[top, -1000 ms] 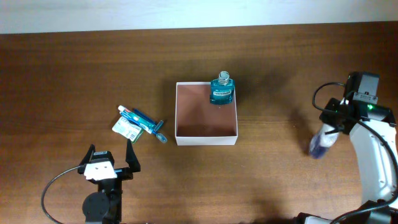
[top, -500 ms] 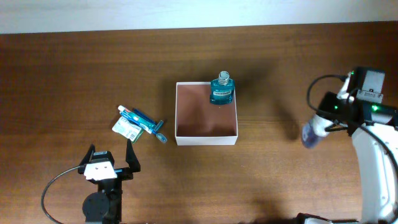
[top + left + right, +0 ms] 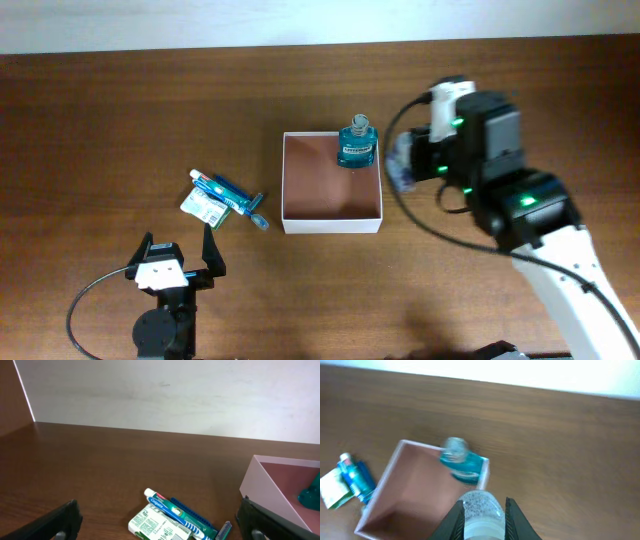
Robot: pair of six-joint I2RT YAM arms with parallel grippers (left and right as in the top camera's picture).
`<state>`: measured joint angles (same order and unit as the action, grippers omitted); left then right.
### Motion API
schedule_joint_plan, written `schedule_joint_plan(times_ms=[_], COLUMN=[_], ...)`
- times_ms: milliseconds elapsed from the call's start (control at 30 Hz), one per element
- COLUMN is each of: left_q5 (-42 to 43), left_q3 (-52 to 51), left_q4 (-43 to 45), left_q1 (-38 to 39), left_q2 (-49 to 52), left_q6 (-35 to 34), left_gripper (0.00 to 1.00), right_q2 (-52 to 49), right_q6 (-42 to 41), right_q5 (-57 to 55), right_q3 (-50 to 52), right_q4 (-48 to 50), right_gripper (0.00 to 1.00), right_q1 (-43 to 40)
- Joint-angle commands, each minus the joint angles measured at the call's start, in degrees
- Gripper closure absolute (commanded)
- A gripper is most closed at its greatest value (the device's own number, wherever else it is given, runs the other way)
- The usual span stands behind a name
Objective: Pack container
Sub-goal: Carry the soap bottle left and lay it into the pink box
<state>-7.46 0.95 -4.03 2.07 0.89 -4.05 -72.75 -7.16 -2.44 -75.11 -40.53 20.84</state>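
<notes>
**Setting.** Dark brown wood-grain table [image 3: 120, 110], matte, with a pale plain wall behind it.

**Container** [image 3: 332, 226]. Shallow square open box near the table's centre. Thin white walls, flat reddish-brown floor, probably light card.

**Teal bottle** [image 3: 356, 145]. Squat translucent glass or plastic with a small clear cap, standing upright in the container's far right corner.

**Clear bottle** [image 3: 480, 505]. Rounded and frosted-looking with a smooth wall. It is gripped between the fingers of the right claw [image 3: 483, 527], just outside the container's right wall and near the teal bottle. It is well above the table.

**Left claw** [image 3: 178, 252]. Jaws spread and empty, parked at the near left, apart from everything.

**Loose items, left of the container.** Toothpaste tube [image 3: 172, 507], glossy and soft. Green-and-white carton [image 3: 157, 527], touching the tube. Blue toothbrush [image 3: 192, 516] alongside.

**Hazards, as judged.**
- The way in passes close to the teal bottle, so a sideways brush could tip it.
- Coming in too low could catch the thin wall and shove the light box.
- The smooth round bottle may twist or slip in a two-finger grip.
</notes>
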Motion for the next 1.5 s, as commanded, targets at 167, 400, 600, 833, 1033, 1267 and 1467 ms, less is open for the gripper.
schedule_joint_plan(times_ms=[167,400,600,833,1033,1267,1467], left_q5=[0.63,0.61,0.61,0.61,0.61,0.63,0.61], left_q3=[-0.44,-0.44,-0.44,-0.44,-0.44,-0.44,-0.44], left_q4=[0.09,0.09,0.09,0.09,0.09,0.09,0.09], left_q1=[-0.37,-0.37,-0.37,-0.37,-0.37,-0.37,-0.37], left_q2=[-0.48,-0.48,-0.48,-0.48,-0.48,-0.48,-0.48], left_q6=[0.72,0.72,0.72,0.72,0.72,0.72,0.72], left_gripper=[0.01,0.01,0.00,0.01,0.01,0.01,0.01], right_q2=[-7.34,-15.34,-17.00,-17.05,-17.09,-17.97,-20.39], right_q6=[9.90,12.94,12.94,14.43,15.98,21.22,22.21], right_q5=[-8.35,-8.28,-8.11,-1.62,1.88,3.61,5.60], right_q3=[-1.95,-1.95,-1.95,-1.95,-1.95,-1.95,-1.95], right_q4=[6.64,11.45,13.53,17.64,22.25,25.94,31.47], right_gripper=[0.77,0.77,0.77,0.77,0.78,0.82,0.72], right_q1=[10.14,12.57,12.57,12.57,12.57,12.59,12.57])
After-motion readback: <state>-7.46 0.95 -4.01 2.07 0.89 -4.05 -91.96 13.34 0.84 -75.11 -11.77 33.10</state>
